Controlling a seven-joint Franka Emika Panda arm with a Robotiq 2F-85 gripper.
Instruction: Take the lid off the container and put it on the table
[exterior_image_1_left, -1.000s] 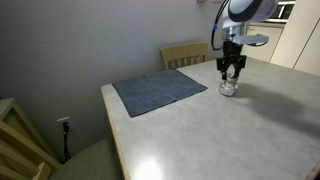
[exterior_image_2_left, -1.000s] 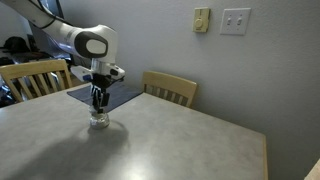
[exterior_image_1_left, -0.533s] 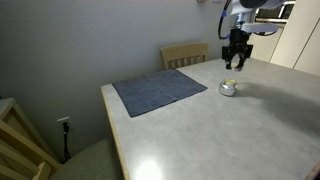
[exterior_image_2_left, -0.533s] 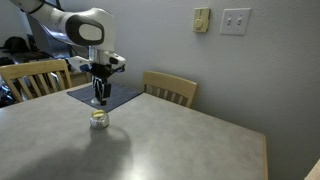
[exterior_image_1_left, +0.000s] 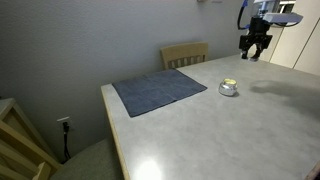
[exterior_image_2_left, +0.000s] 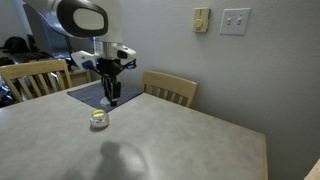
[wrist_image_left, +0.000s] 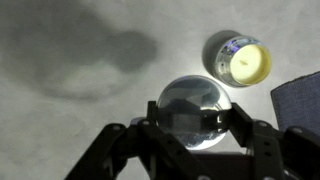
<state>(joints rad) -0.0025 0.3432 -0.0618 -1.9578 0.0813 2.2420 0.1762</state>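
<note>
You've got the gripper (exterior_image_1_left: 254, 54) hanging well above the table (exterior_image_1_left: 220, 135), fingers closed in on either side of the lid (wrist_image_left: 192, 108). That shiny little dome is pinched between them in the wrist view. It's hard to make out in one of the exterior views, tbh. The container (exterior_image_1_left: 229, 87) sits open on the tabletop, yellowish inside showing, near the corner of the blue-grey mat (exterior_image_1_left: 158, 90). From the wrist it's up and right of the lid, clearly apart.

Home dining rm, per wood chairs (exterior_image_2_left: 170, 88), table (exterior_image_2_left: 200, 140), wall light switches (exterior_image_2_left: 236, 20).
</note>
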